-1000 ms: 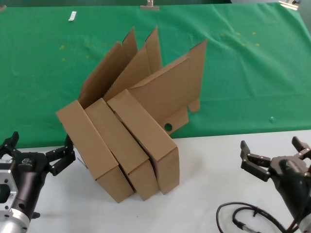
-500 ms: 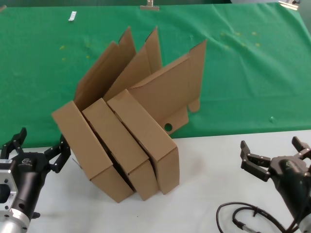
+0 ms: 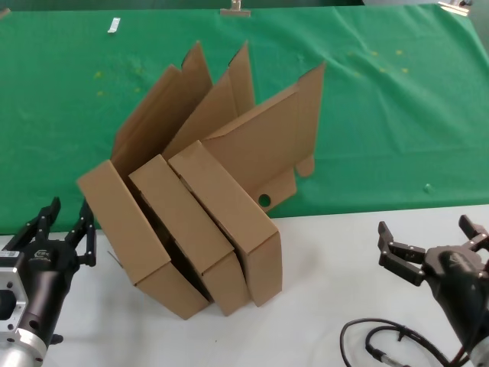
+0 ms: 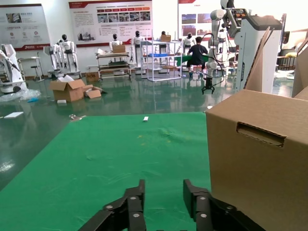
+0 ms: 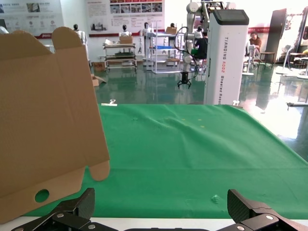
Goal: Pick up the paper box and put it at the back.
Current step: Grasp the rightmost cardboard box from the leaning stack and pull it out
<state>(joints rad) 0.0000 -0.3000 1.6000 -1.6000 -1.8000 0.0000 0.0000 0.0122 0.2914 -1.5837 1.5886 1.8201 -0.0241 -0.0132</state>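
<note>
Left gripper [image 3: 63, 227] low at the robot's near left, over the white tabletop [image 3: 321, 321] edge, forearm rising from the bottom corner and fingers pointing up and away toward the green cloth [image 3: 397, 115]; jaws parted with a narrow gap, holding nothing, just beside the leftmost paper box [image 3: 126, 237] but not visibly touching it. In the left wrist view the same gripper [image 4: 163, 199] with dark fingers a little apart, the box's brown end wall [image 4: 260, 163] close alongside. Right gripper [image 3: 432, 245] parked at the near right over the tabletop, jaws spread wide and empty; in the right wrist view its fingers [image 5: 72, 209] far apart, green cloth ahead. Against a second ago: left gripper almost in the same place and at the same tilt, jaws drawn closer together; leftmost box nudged slightly to the left, its lid leaning a bit farther left; right gripper unchanged. Three alike boxes leaning side by side in a fan, straddling the line between tabletop and cloth, the other two boxes [image 3: 221, 229] to the right of the first. Leftmost box's long axis running from far left down to near right, near end on the tabletop, tall lid open and rising toward the back over the cloth. A black cable [image 3: 382, 344] on the tabletop at near right.
</note>
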